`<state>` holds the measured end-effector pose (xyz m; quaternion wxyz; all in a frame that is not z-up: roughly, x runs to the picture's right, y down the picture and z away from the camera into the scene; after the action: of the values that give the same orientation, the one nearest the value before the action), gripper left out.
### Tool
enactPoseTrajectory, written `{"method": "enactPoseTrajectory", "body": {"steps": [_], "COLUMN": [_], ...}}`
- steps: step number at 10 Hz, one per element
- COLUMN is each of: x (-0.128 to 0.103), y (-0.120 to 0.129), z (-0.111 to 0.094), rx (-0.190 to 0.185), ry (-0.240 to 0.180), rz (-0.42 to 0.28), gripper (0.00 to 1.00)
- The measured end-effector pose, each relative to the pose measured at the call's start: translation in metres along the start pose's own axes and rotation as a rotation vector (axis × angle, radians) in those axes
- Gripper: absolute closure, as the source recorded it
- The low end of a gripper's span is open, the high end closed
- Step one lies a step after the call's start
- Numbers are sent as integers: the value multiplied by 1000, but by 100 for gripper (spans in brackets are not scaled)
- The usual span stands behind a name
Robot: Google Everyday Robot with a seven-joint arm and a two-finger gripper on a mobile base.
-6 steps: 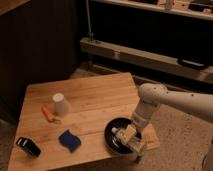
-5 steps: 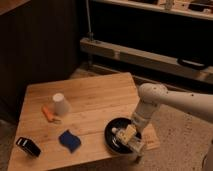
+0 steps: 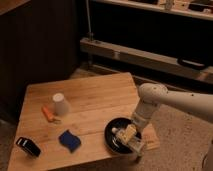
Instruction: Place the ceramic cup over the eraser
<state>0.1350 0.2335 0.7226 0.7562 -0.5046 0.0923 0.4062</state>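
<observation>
So, my gripper [image 3: 128, 138] hangs over the black bowl [image 3: 111, 135], jaws spread, gripping nothing. Ceramic cup [image 3: 60, 104] stands wide end down (beside the orange piece [image 3: 48, 114]), well apart from the eraser [image 3: 28, 146] near the blue pad [image 3: 69, 140].

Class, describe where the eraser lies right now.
In the camera view the eraser lies at the front left corner of the table, left of the blue pad; the gripper is far right, over the black bowl.

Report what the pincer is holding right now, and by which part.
Nothing appears held. The pincer hangs open above the black bowl, away from the ceramic cup and the eraser.
</observation>
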Motion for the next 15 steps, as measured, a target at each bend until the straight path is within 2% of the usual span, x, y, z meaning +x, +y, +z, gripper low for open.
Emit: {"method": "enactPoseTrajectory", "body": {"steps": [13,14,15], "x": [0,0,-4], "y": [0,0,1], "z": [0,-1,-4], "rx": [0,2,23], "ry": [0,-1,-14], "rz": [0,-7,-26], "gripper": [20,20,20]}}
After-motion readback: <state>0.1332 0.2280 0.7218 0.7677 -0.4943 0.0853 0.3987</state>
